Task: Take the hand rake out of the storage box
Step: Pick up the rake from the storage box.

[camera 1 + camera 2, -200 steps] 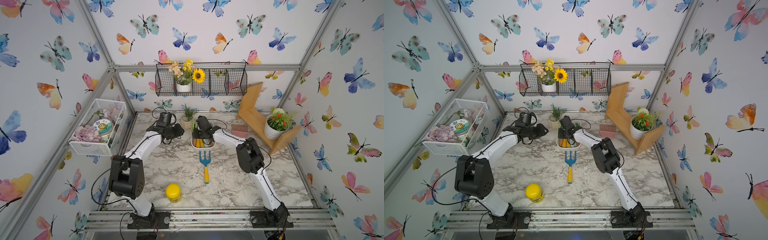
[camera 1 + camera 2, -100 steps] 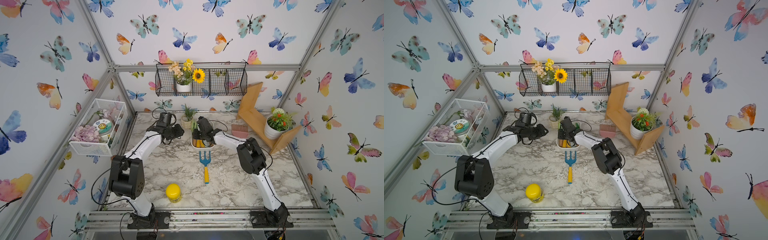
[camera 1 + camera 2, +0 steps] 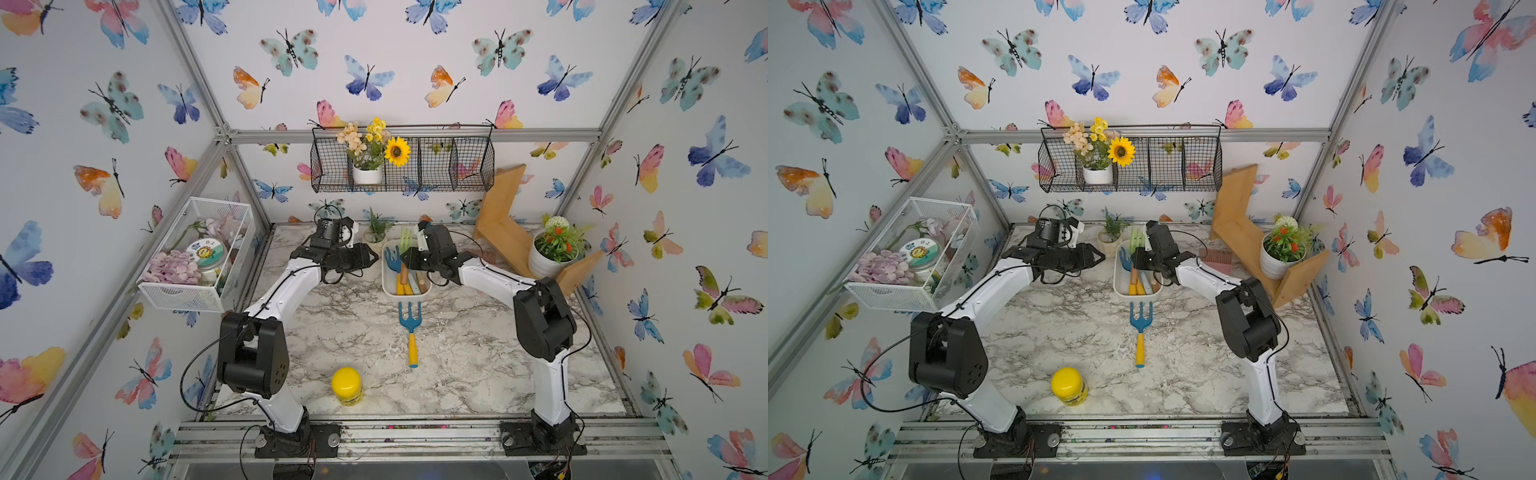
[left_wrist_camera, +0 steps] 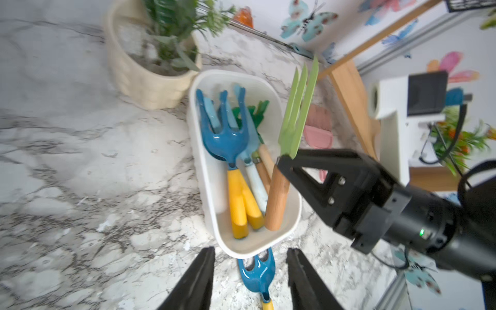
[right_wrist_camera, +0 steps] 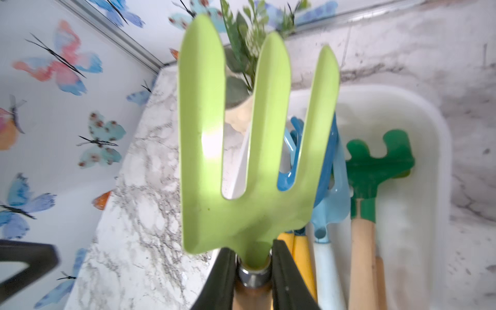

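Note:
The storage box (image 3: pixel 385 286) (image 3: pixel 1116 286) is a shallow white tub at the back middle of the marble table. My right gripper (image 5: pixel 253 268) (image 3: pixel 411 258) (image 3: pixel 1140 261) is shut on the neck of a light green hand rake (image 5: pixel 241 161) (image 4: pixel 298 118) (image 3: pixel 406 239) with a wooden handle. The rake is tilted, tines raised above the rim, handle end still inside the box (image 4: pixel 212 174). Blue rakes with yellow handles, a pale blue trowel and a dark green rake lie in the box (image 5: pixel 440 161). My left gripper (image 4: pixel 251 251) (image 3: pixel 372 257) (image 3: pixel 1100 257) is open and empty beside the box.
Another blue rake (image 3: pixel 410 328) (image 3: pixel 1140 328) lies on the table just in front of the box. A cream plant pot (image 3: pixel 376 237) stands behind the box, a pink brush (image 4: pixel 318 128) and wooden shelf (image 3: pixel 503 224) to its right. A yellow jar (image 3: pixel 347 385) stands near the front.
My right gripper has closed on the green rake's neck and the rake's head has come up out of the box. My left gripper's jaws have widened a little.

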Controlling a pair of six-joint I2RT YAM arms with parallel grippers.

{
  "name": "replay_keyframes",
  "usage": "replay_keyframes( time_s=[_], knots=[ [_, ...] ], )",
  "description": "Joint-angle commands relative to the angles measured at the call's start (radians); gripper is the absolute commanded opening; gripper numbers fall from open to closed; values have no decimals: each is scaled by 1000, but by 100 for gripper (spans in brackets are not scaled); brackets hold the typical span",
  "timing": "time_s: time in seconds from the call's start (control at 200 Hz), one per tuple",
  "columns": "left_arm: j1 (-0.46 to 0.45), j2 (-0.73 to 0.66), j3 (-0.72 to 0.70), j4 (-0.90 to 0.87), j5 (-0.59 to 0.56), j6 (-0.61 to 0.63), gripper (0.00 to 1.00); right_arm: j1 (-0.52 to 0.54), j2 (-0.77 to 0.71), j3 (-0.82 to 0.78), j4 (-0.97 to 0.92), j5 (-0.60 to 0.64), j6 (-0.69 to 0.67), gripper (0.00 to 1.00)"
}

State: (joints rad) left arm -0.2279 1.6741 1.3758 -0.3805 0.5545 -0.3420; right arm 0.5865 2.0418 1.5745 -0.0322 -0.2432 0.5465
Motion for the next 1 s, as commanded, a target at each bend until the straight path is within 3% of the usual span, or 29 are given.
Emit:
replay_keyframes(
  time_s=[0.0, 0.145, 0.275, 0.806, 0.996],
  knots=[
    [28, -5, -29, 68, 259, 54, 53, -36, -67, -64, 104, -219, -21, 11],
    [31, -7, -70, 173, 428, 23, 59, -71, -130, -130, 223, -408, 14, 11],
    [20, -13, -95, 232, 480, 5, 61, -74, -133, -103, 223, -488, 22, 11],
    [-63, 34, -63, 200, 416, 37, 64, -74, -129, -105, 386, -573, 166, 11],
    [-65, 50, -62, 236, 421, -2, 61, -74, -122, -125, 477, -582, 240, 10]
  ],
)
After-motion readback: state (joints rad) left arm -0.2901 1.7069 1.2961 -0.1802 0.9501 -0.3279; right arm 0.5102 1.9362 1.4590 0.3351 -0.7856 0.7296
